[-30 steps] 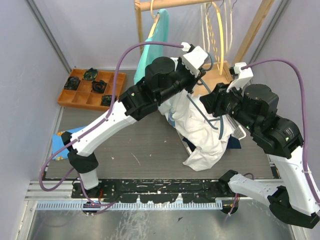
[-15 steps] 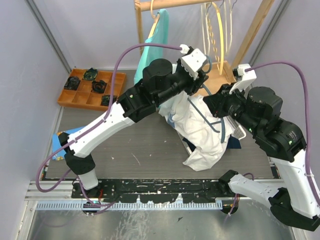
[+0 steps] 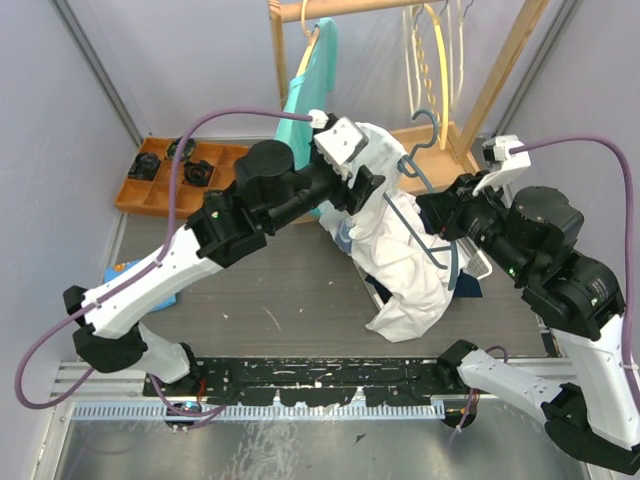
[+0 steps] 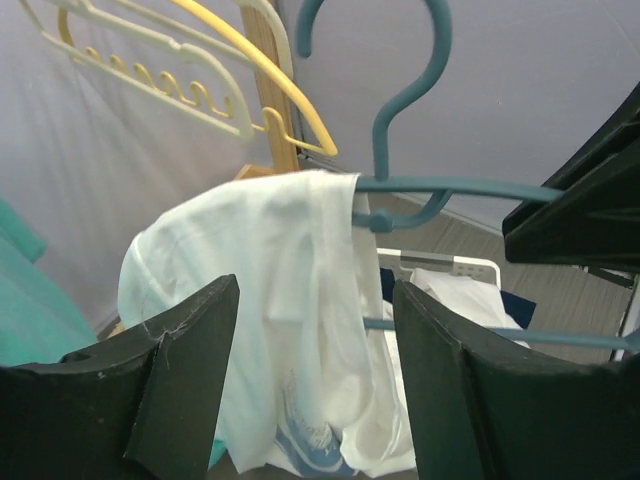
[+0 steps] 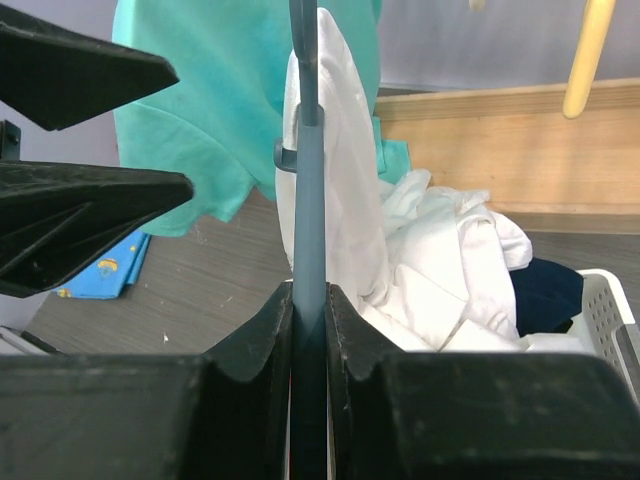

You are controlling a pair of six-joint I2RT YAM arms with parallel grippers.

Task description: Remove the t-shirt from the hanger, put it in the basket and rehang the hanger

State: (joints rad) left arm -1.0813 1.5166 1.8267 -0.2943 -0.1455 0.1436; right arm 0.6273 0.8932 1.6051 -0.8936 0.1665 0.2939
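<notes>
A white t-shirt (image 3: 400, 262) with a blue print hangs bunched over one end of a blue-grey hanger (image 3: 418, 132) held above the table. My right gripper (image 3: 432, 222) is shut on the hanger's bar; in the right wrist view the bar (image 5: 308, 180) runs straight up from between the pinched jaws (image 5: 309, 296), with the t-shirt (image 5: 345, 180) draped to its right. My left gripper (image 3: 368, 183) stands open just left of the shirt. In the left wrist view the cloth (image 4: 270, 290) hangs beyond the spread jaws (image 4: 315, 300), untouched, and the hanger's hook (image 4: 400, 110) rises above it.
A teal shirt (image 3: 315, 70) hangs on the wooden rack (image 3: 505, 60) behind, beside cream and yellow hangers (image 3: 435, 50). A white basket (image 3: 482, 268) with dark cloth sits under the right arm. An orange tray (image 3: 180, 178) and a blue cloth (image 3: 122, 282) lie at the left.
My left gripper has opened, let go of the shirt's top and drawn back to the left. The right gripper has closed on the hanger, shifting slightly right.
</notes>
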